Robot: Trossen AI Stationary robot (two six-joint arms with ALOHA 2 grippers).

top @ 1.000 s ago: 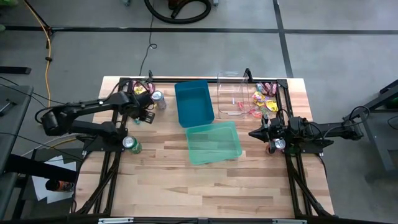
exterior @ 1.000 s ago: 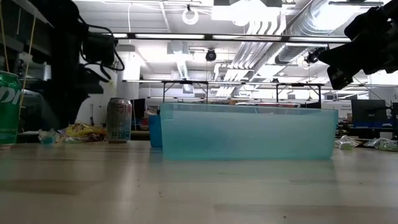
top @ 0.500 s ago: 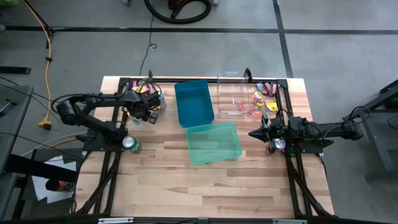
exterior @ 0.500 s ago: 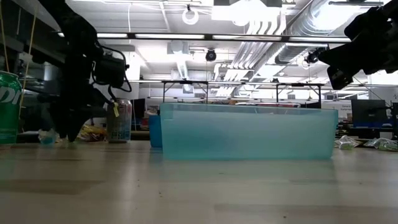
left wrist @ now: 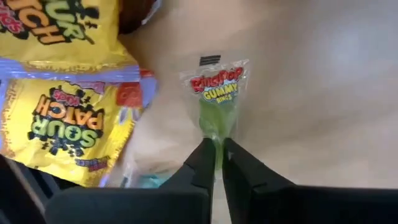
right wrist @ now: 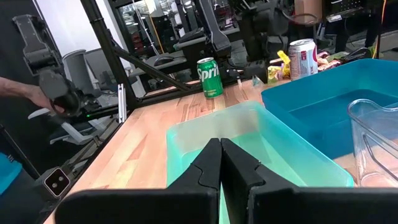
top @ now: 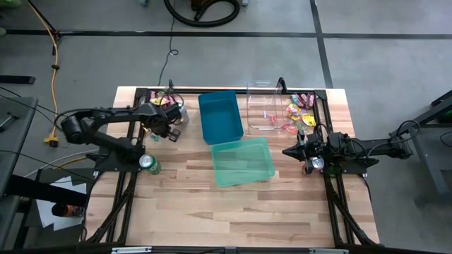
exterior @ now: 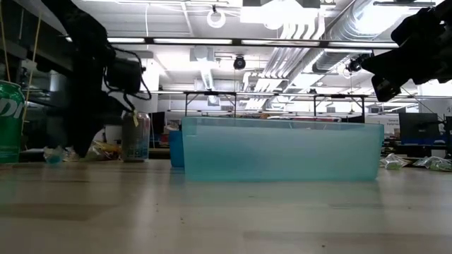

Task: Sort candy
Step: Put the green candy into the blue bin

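Note:
Candy lies in two piles at the table's far edge: yellow Sour Patch packets [left wrist: 62,124] in the left pile [top: 161,103] and mixed yellow and pink pieces in the right pile [top: 300,113]. My left gripper [left wrist: 217,152] points down beside the left pile [exterior: 99,148], close to the silver can [exterior: 135,136], and is shut on a green Ring Pop gummy packet [left wrist: 217,93]. My right gripper [top: 288,152] hangs shut above the table, right of the light green bin [top: 242,162]. My left gripper pinches the green gummy packet by its narrow unprinted end [left wrist: 216,134] between the two fingers, coming from above. The packet runs on past the fingertips, printed end [left wrist: 217,81] farthest from them. Whether it is lifted off the wood, I cannot tell.
A dark teal bin [top: 220,116] and a clear bin [top: 265,106] stand at the far middle, the light green bin in front of them. A Sprite can [top: 150,164] stands near the left arm's base, another can [top: 317,164] under the right arm. Bare wood fills the near half.
My left arm has come down a little beside the left candy pile, fingers pointing at the table; in the last half second it has shifted only slightly.

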